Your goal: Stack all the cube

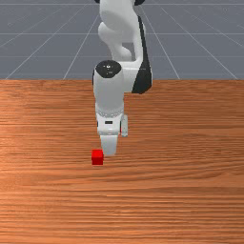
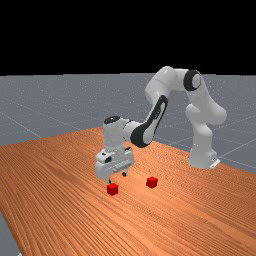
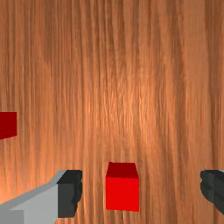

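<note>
Red cubes (image 2: 112, 189) in far view's lower middle, apart. End effector (image 2: 117, 178) above tabletop (image 2: 55, 195), open, empty. Wrist view: one cube (image 3: 122, 192) lies nearer one finger (image 3: 68, 197); off-centre closing could shove or skew it, tipping later stack.

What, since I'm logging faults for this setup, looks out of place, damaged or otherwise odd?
Nothing stands out: one red cube and another red cube rest flat and apart on the wooden table, both looking whole, and the open pincer hovers over it.
</note>
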Robot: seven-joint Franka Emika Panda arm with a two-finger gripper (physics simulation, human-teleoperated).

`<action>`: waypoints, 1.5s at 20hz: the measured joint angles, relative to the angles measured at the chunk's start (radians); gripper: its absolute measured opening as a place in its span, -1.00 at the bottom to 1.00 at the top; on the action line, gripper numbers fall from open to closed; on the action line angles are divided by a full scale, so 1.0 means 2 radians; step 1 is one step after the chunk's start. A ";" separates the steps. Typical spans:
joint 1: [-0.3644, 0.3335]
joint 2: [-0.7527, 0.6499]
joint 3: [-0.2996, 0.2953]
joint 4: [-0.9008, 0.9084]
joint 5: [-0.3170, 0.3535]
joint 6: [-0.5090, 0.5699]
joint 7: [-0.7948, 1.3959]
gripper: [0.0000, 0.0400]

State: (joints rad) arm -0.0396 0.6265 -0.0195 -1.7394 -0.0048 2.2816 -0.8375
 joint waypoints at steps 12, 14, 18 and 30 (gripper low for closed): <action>0.000 0.050 0.000 0.049 0.000 -0.011 0.001 1.00; 0.000 0.057 0.001 0.042 0.001 0.010 0.001 1.00; 0.000 0.069 0.001 0.040 0.001 0.029 0.001 1.00; -0.019 0.079 -0.002 0.049 0.001 0.027 -0.021 1.00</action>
State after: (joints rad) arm -0.0779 0.7839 -0.0244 -1.6405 -0.0018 2.3347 -0.8790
